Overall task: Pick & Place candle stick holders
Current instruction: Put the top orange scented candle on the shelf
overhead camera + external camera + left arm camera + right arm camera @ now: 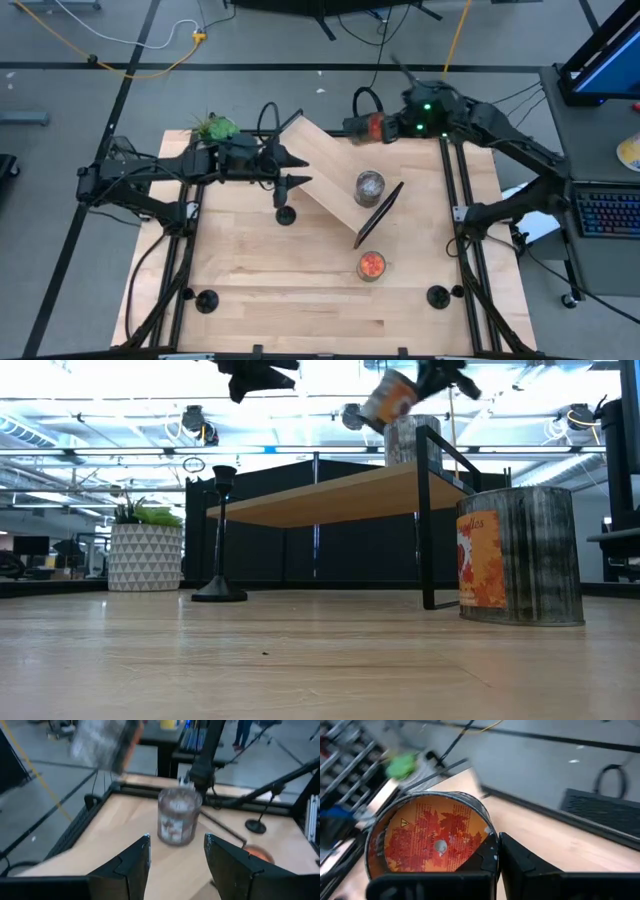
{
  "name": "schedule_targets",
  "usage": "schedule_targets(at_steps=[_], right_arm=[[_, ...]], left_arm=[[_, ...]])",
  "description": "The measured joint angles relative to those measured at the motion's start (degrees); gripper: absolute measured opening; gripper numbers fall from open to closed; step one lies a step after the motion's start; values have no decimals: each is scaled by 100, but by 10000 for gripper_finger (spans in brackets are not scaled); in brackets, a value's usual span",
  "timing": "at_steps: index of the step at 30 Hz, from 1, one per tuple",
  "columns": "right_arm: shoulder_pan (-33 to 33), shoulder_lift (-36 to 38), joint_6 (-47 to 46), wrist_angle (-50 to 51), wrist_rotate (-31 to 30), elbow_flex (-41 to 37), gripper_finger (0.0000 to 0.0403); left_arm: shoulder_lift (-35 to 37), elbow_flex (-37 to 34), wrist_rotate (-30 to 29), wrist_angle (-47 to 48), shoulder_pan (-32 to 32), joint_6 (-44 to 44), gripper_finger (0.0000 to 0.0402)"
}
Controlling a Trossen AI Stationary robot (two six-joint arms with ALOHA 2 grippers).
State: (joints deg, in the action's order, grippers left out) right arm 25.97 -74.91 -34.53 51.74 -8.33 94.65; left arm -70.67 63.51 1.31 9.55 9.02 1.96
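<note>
One black candlestick holder [285,213] stands on its round base on the table, just nearer than my left gripper [297,168]; it also shows in the low view [222,535]. Two more holders stand near the table's front edge, one at the left [207,298] and one at the right [437,295]. My left gripper [176,860] is open and empty, raised above the table and pointing at a grey candle jar [178,815] on the wooden shelf [330,175]. My right gripper [385,127] is shut on an orange candle tin [371,127], raised over the table's far edge. My right gripper holds the orange candle tin by its rim [491,841]. One finger [482,862] lies over the tin's open top and the other [522,862] is outside its wall. The tin is lifted clear and tilted [388,398].
The low wooden shelf with a black frame stands slantwise mid-table. A grey jar [370,186] sits on it. Another orange candle tin [371,265] stands on the table nearer the front. A potted plant [213,127] is at the far left corner.
</note>
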Motion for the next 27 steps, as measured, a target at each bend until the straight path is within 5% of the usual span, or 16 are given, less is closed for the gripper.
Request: schedule_targets(at_steps=[5, 19, 27], right_arm=[[-357, -512, 188, -100, 323, 396, 0], [-782, -1209, 268, -385, 996, 676, 0], [-960, -1329, 202, -628, 1168, 685, 0]], left_arm=[[-62, 7, -174, -129, -4, -77, 218], [-67, 7, -439, -559, -4, -348, 367], [-351, 13, -355, -563, -2, -383, 398]])
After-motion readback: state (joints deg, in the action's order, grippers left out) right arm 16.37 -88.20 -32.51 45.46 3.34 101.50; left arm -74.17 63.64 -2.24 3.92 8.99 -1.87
